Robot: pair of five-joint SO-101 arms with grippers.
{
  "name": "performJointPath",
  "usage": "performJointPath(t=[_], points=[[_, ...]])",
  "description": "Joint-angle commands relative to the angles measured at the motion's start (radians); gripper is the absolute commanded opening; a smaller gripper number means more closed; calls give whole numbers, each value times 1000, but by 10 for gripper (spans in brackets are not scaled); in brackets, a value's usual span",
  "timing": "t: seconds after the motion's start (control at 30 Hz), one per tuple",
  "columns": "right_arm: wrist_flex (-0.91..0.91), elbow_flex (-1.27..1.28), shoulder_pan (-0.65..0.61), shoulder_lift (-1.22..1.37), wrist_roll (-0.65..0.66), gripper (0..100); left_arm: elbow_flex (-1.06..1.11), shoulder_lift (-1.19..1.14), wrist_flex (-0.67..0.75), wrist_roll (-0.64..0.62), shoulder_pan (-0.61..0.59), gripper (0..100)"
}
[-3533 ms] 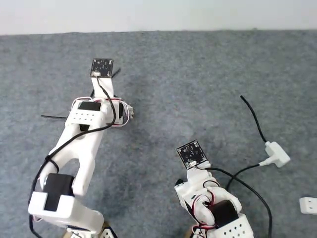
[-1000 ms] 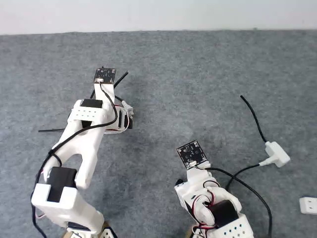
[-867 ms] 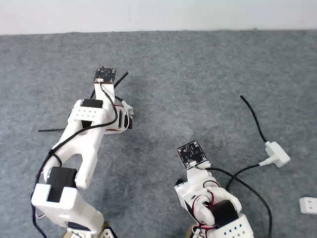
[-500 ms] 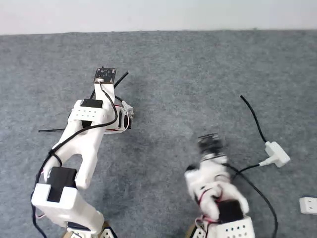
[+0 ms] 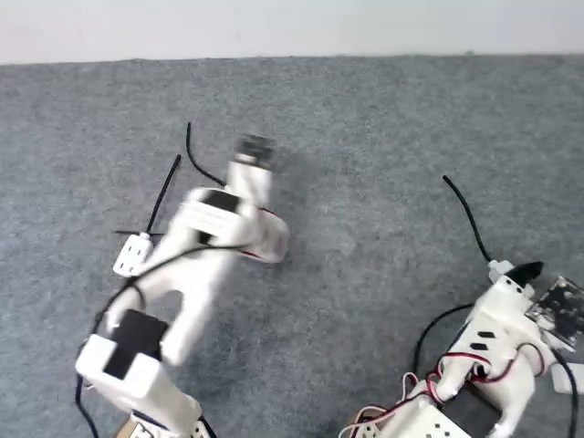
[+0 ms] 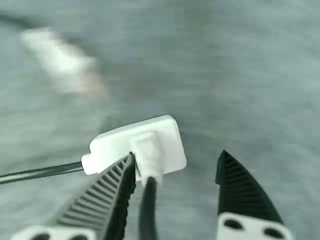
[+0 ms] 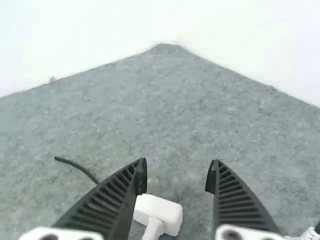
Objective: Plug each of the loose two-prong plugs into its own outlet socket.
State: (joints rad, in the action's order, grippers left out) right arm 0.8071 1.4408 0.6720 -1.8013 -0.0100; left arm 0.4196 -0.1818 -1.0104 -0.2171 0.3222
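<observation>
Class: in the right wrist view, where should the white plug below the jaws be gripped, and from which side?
Grip the white plug across its blocky body, probably from above: it lies flat on the carpet, side faces exposed, and the right gripper hangs over it with jaws open.

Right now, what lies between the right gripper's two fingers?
Nothing: a white plug on the grey carpet lies below the open right gripper's gap, as the right wrist view shows.

Table cover (image 5: 365,164): grey carpet-like cloth, matt, rough nap. White plug block (image 6: 137,145): smooth plastic, faint sheen. Left gripper (image 6: 177,156) and right gripper (image 7: 178,164): black plastic, ribbed inner faces, matt. Cable (image 5: 467,217) at 3 o'clock: black, smooth. Arm shells (image 5: 214,219): white matt plastic.
</observation>
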Motion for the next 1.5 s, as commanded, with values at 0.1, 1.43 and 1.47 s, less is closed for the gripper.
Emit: performJointPath(t=[0.1,1.43,1.47], points=[[-33,-66,64,-12,3,199,-81,11,-32,-8,348,257],[22,-18,-59,-4,-161,201,-1075,345,-707,496,-167,260],[58,-58,-104,-2,-161,201,-1089,345,-726,496,-218,260]])
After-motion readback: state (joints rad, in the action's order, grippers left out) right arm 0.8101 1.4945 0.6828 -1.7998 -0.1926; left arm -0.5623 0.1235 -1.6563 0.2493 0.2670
